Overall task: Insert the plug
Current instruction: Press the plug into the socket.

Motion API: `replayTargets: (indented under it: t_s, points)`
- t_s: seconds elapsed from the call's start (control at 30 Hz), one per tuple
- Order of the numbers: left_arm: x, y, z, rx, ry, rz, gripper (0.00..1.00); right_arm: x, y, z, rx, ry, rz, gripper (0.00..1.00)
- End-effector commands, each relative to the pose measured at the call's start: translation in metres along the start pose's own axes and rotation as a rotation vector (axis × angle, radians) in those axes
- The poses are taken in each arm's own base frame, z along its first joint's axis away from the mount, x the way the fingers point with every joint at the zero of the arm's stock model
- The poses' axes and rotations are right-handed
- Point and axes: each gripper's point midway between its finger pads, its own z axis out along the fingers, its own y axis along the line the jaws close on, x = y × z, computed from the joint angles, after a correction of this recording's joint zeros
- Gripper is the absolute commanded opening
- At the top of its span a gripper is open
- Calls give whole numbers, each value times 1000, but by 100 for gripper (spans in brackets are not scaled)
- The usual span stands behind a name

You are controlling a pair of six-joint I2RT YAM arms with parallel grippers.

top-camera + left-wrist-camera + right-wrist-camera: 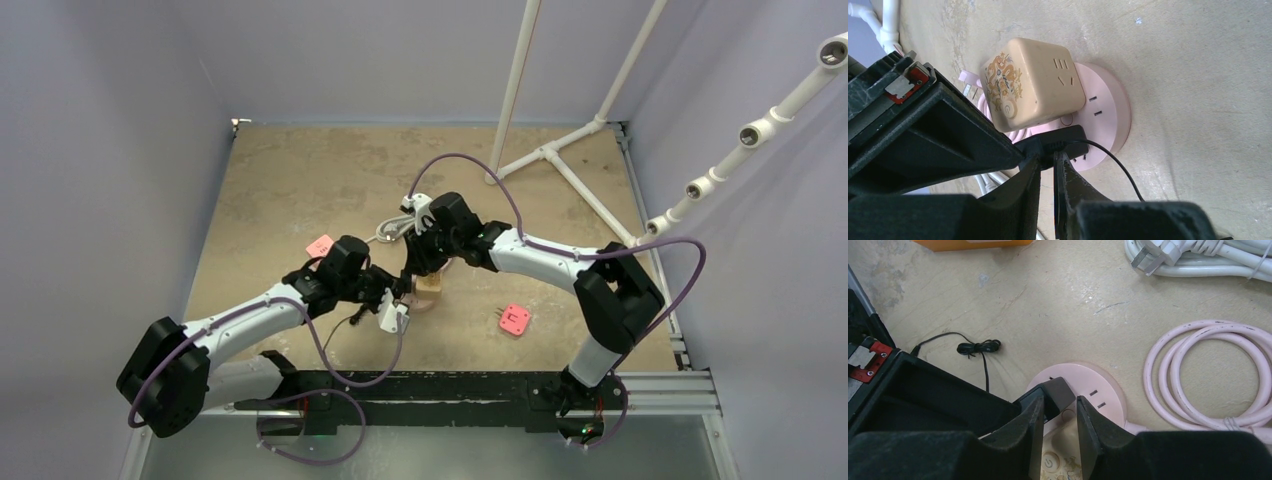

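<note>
A round pink socket base lies on the table, and a beige cube adapter with a dragon print stands on it. My left gripper is shut on a black plug, which rests against the pink base beside the cube. Its thin black cable trails away. My right gripper hovers over the cube with its jaws a little apart and nothing held. The cube shows below the gap between its fingers.
A coiled pink cord lies right of the base, and a white cable with a plug lies beyond it. A knotted black wire lies to the left. Two pink plug adapters are on the table. A white pipe frame stands back right.
</note>
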Motion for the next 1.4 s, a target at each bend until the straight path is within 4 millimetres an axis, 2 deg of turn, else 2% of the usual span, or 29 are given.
replayTargets:
  t_s: [0.0,0.17,0.33,0.5,0.63,0.73,0.87,1.07,1.23,1.37]
  points:
    - [24,-85,-4,288,86,-144,9,57,-1,-8,85,196,104,29]
    - [23,-97,-7,321,107,-114,9,72,5,-12,108,173,207,28]
    - [21,-107,-9,341,103,-121,8,63,19,-11,105,97,204,29]
    - [20,-113,-12,352,96,-88,7,65,17,-6,125,119,177,29]
    - [21,-119,-13,362,89,-43,7,65,17,-10,139,116,182,29]
    - [18,-115,-9,349,69,-24,7,68,20,-15,134,109,210,28]
    - [18,-112,-4,367,67,-25,8,82,21,-17,137,133,256,26]
    - [21,-117,-5,389,74,0,8,104,24,-24,136,156,324,21]
    - [23,-115,-5,394,84,23,8,113,26,-26,132,158,357,20]
    - [23,-100,-3,352,99,24,12,118,22,-26,150,162,362,23]
